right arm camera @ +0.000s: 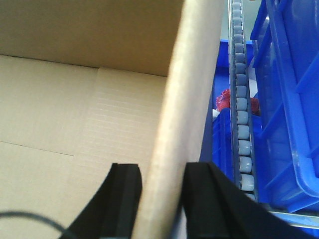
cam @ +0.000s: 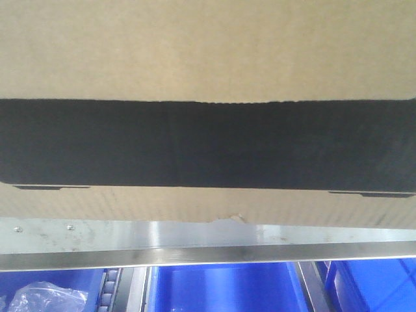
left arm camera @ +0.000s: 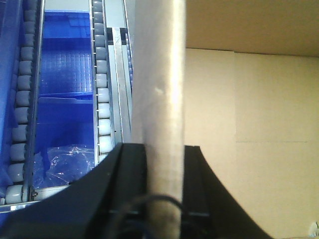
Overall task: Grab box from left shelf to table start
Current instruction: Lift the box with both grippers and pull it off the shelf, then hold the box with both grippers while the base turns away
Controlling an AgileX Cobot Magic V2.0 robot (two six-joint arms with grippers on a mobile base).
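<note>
Black left pincer (left arm camera: 162,152) and right pincer (right arm camera: 162,172) clamp box (cam: 208,52) walls.

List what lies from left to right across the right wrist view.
Inside floor of the box → the box's side wall, held between the fingers of the right gripper → roller track → blue bin.
</note>
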